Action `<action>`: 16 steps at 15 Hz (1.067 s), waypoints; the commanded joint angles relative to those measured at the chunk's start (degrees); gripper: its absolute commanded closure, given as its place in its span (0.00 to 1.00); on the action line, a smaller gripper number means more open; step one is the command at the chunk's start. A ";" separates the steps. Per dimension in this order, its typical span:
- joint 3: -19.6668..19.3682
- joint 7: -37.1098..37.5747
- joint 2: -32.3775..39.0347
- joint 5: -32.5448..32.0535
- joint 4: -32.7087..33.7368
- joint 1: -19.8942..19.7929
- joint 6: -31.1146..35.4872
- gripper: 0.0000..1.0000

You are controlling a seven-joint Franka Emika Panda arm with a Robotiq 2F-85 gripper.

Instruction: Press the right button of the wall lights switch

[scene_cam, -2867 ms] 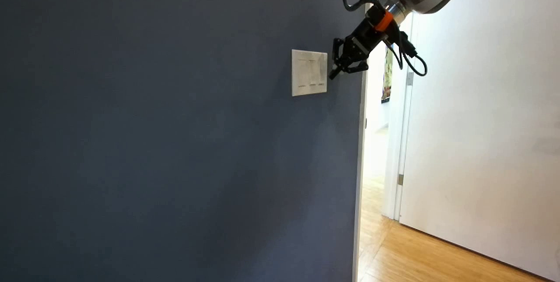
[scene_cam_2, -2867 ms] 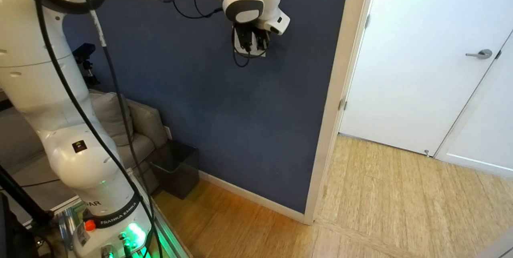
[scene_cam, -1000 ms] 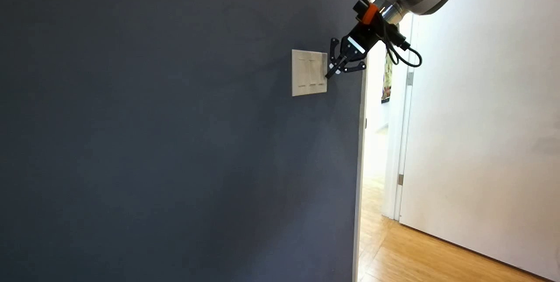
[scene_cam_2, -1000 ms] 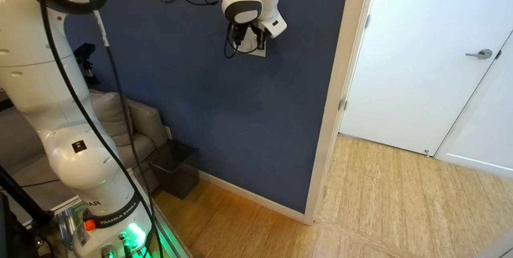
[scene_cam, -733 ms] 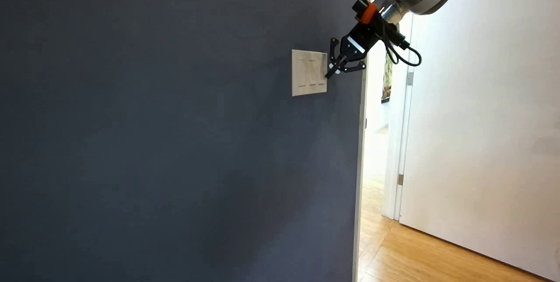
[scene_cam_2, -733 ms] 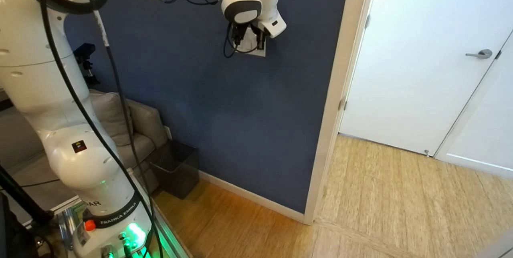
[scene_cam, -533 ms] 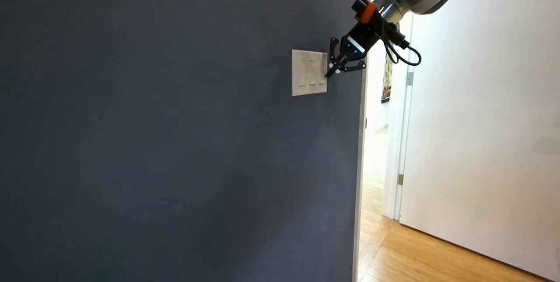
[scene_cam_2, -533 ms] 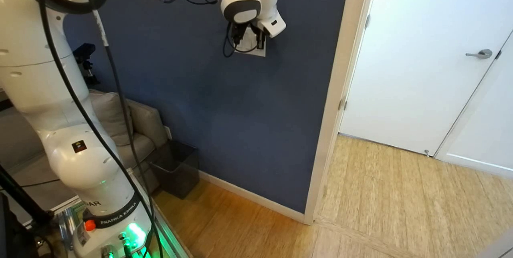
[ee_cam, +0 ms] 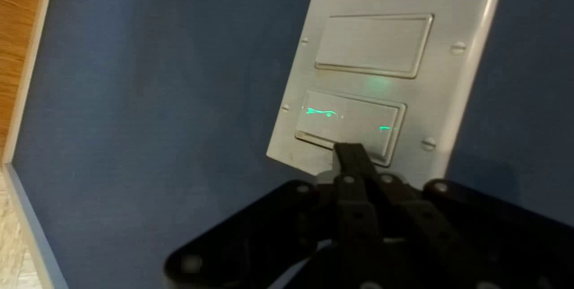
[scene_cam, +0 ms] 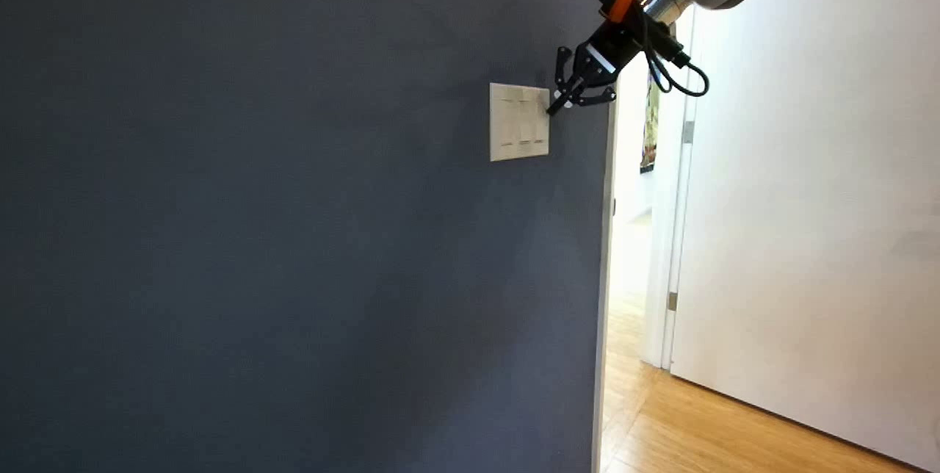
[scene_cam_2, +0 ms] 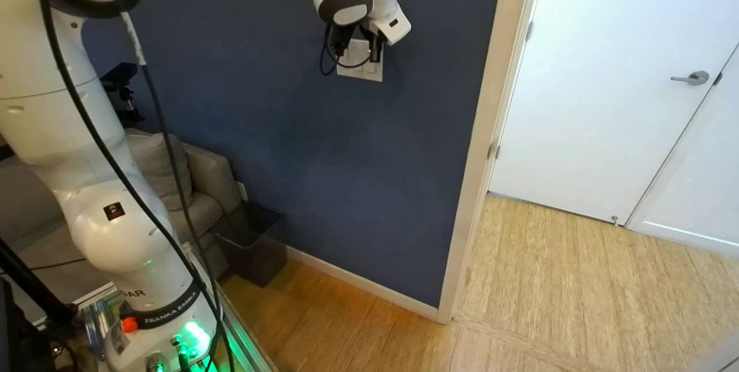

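Observation:
A white wall switch plate [scene_cam: 496, 124] with three rocker buttons is fixed on the dark blue wall. It also shows in the wrist view [ee_cam: 444, 96] and, partly hidden by the gripper and cables, in an exterior view [scene_cam_2: 359, 75]. The right button [scene_cam: 541, 124] is the lowest full one in the wrist view [ee_cam: 354, 116], with green reflections on it. My gripper [scene_cam: 551, 112] is shut and empty, fingertips together. In the wrist view the fingertips [ee_cam: 352, 146] overlap the lower edge of the right button. I cannot tell whether they touch it.
The dark blue wall [scene_cam: 294, 238] extends around the plate. A door frame [scene_cam_2: 479, 147] and a white door [scene_cam_2: 606, 89] stand to the right. A grey sofa [scene_cam_2: 208, 181] and a dark bin [scene_cam_2: 254, 245] are below the arm. Black cables [scene_cam_2: 329, 66] hang by the gripper.
Over the earlier frames the gripper stayed close to the plate's right side. In the last half second it has moved upward along the plate. It stays shut.

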 commanded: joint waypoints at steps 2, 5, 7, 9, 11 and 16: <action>0.75 2.51 -1.35 -0.89 0.03 -0.18 1.76 1.00; 0.66 5.87 -1.17 -5.28 -0.27 -0.38 0.84 1.00; 0.60 8.94 -1.16 -9.33 -0.51 -0.44 -0.09 1.00; 0.67 11.32 -1.11 -12.07 -0.28 -0.34 -1.24 1.00; 0.94 12.69 -1.10 -13.38 -0.12 -0.12 -1.91 1.00; 1.94 20.66 -0.70 -16.76 -0.29 0.48 -1.30 1.00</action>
